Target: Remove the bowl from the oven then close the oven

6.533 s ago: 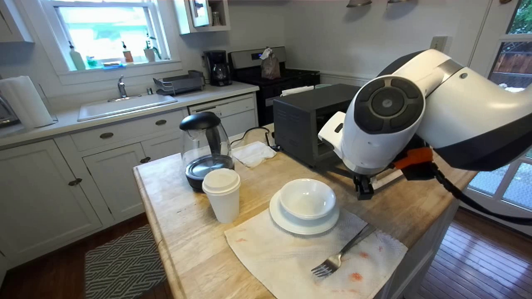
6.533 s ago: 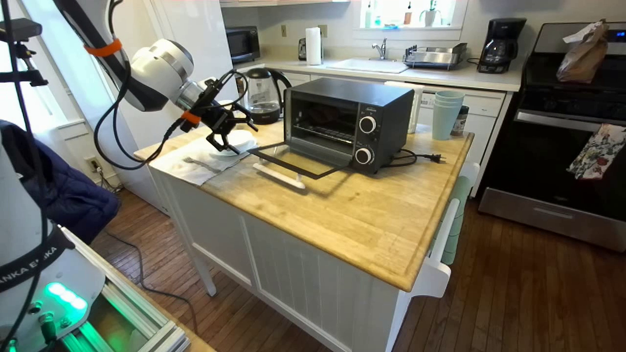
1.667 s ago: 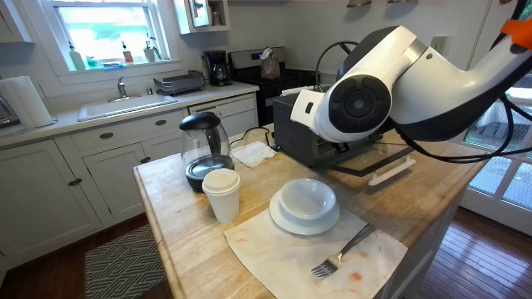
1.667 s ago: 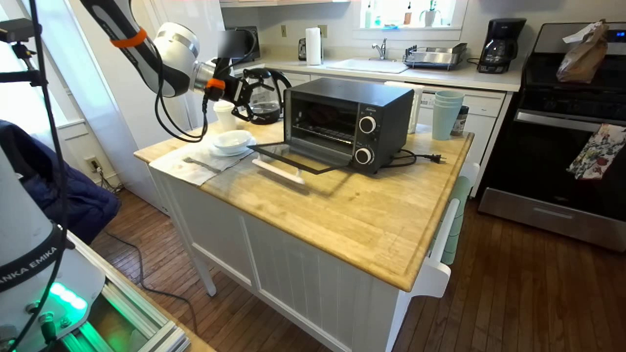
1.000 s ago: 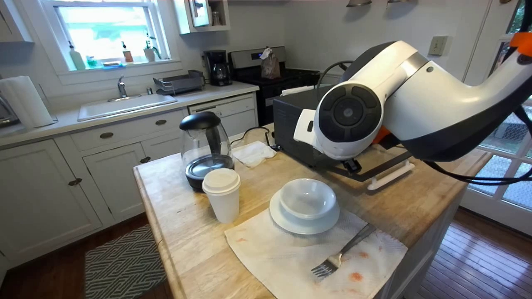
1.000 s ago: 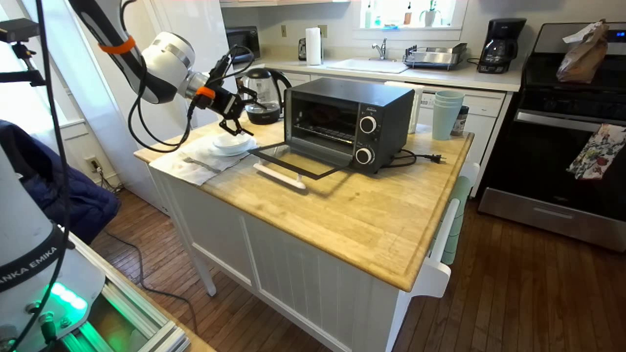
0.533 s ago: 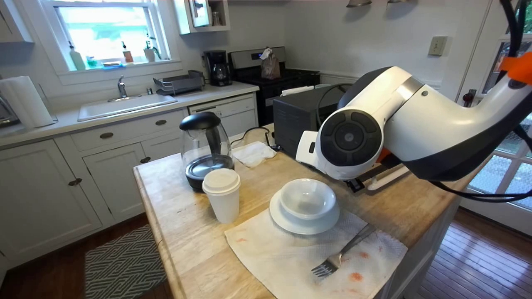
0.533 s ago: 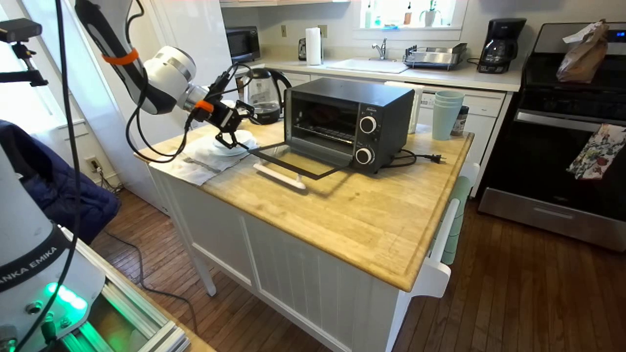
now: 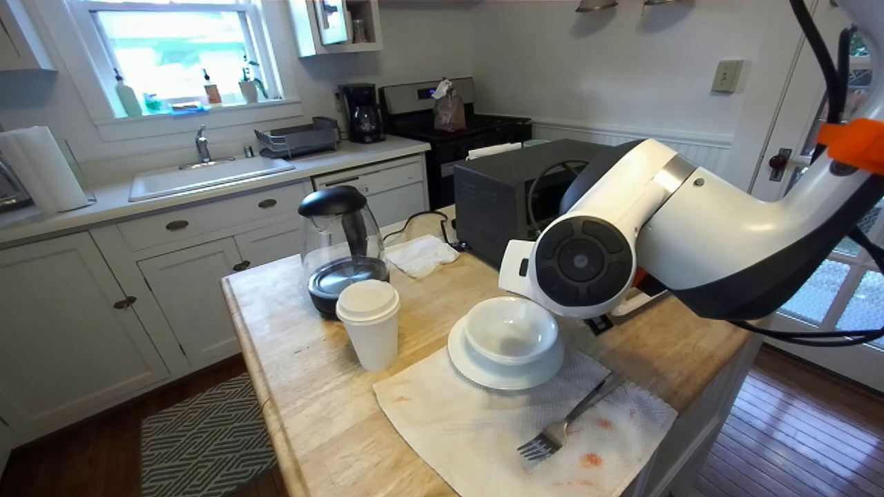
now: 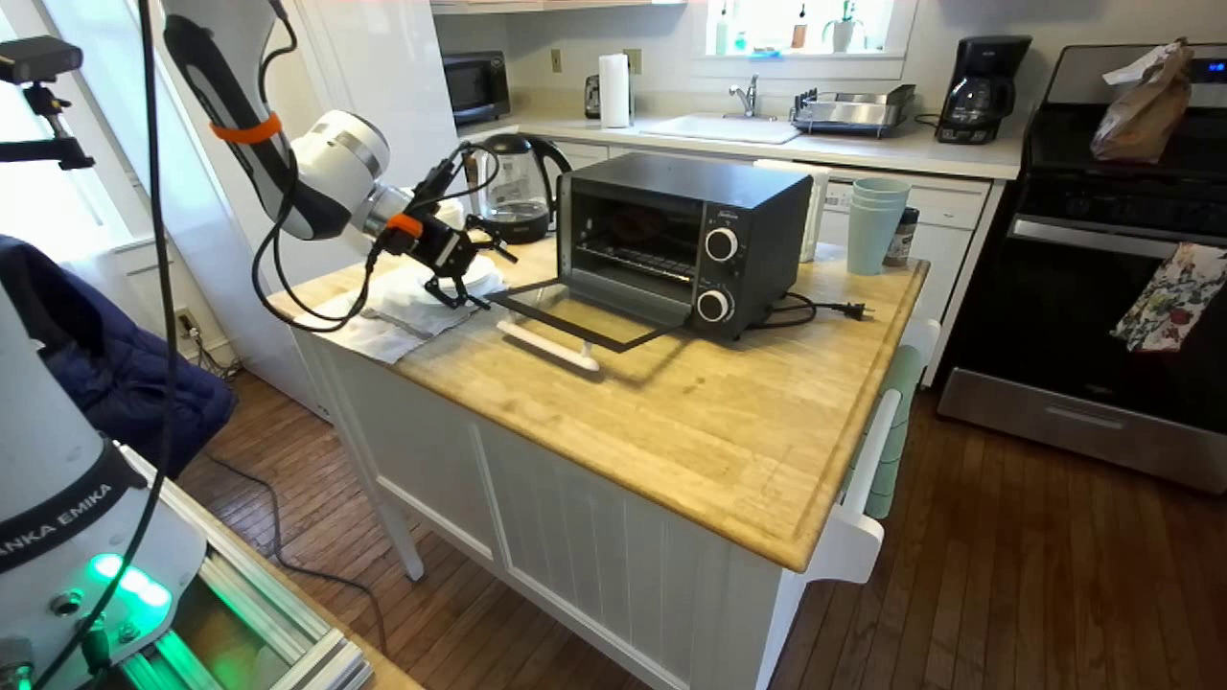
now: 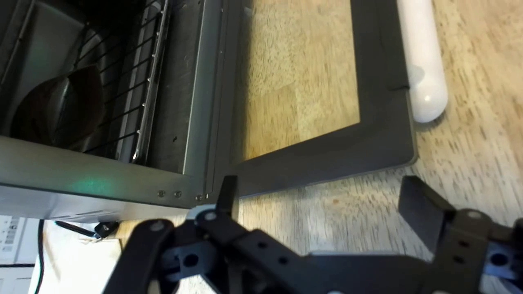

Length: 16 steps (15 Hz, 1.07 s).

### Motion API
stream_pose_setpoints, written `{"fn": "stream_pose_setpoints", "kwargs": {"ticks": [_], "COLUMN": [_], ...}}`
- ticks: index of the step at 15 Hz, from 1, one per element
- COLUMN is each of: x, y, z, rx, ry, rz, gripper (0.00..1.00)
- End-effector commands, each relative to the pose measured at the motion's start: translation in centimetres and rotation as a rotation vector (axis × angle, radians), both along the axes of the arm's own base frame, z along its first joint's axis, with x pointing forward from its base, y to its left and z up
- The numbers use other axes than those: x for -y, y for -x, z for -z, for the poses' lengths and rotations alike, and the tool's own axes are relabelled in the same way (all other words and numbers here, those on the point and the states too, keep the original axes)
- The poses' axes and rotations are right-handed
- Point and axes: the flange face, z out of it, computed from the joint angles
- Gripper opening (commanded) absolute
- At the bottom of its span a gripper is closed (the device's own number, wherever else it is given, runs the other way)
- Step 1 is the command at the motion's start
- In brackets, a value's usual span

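Sitting on one plate (image 9: 506, 377) near one oven (image 9: 498, 207): one bowl (image 9: 511, 331).

The wooden surface (image 10: 690, 422) bears directly: an oven (image 10: 707, 216), door (image 11: 318, 161) lowered; a kettle (image 9: 353, 238); a lidded cup (image 9: 373, 335), upright, near the kettle; a napkin (image 9: 423, 255); a paper towel (image 9: 456, 428), spread flat, reddish-spotted; stacked cups (image 10: 874, 230); a jar (image 10: 900, 240) near those; a plug (image 10: 851, 310).

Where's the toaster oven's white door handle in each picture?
In an exterior view: white door handle, right of centre, partly behind the arm.
In an exterior view: white door handle, just left of centre.
Wrist view: white door handle, upper right, cut by top edge.
Shared landmark: toaster oven.
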Motion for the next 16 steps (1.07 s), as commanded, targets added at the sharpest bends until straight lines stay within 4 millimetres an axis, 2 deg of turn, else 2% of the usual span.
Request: {"fn": "stream_pose_setpoints", "kwargs": {"ticks": [1, 8, 16], "x": [0.7, 2.1, 3.1], "y": [-0.4, -0.9, -1.8], "z": [0.4, -1.0, -4.3], "rx": [0.007, 0.021, 0.052], "ry": [0.044, 0.076, 0.126], "rz": [-0.021, -0.038, -0.039], "gripper": [1.0, 1.0, 1.0]}}
